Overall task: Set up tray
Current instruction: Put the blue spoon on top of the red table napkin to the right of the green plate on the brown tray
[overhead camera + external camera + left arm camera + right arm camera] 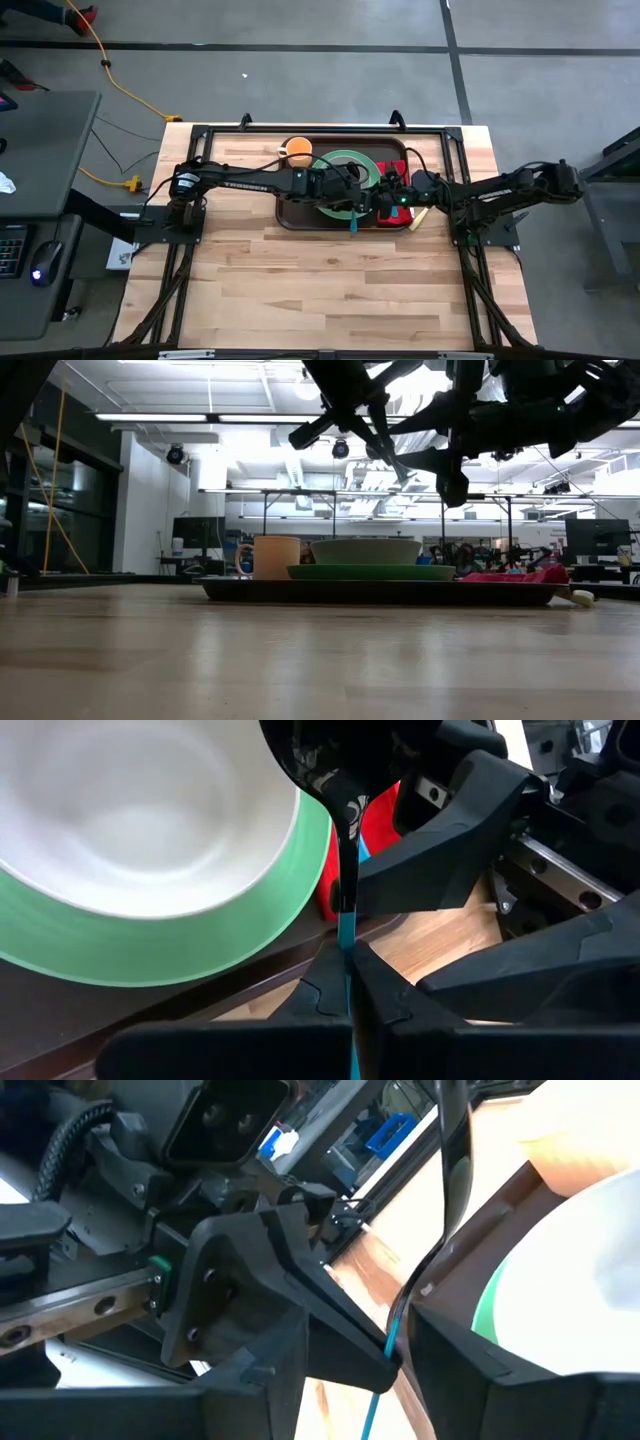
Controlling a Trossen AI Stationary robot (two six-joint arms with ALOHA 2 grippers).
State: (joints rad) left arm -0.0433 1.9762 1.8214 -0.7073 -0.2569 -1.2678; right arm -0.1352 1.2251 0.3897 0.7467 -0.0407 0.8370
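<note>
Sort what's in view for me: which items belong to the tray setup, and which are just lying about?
Job: tray, green plate, white bowl, orange cup, red cloth, blue-handled spoon in the shut left gripper, open right gripper around it.
Lying about: yellow cable on the floor, keyboard and mouse on the side desk.

Beneath the left gripper (352, 212), the bowl (366, 551) is sitting on the plate (372, 572) in the tray (300, 591), the cup (298, 151) behind.
</note>
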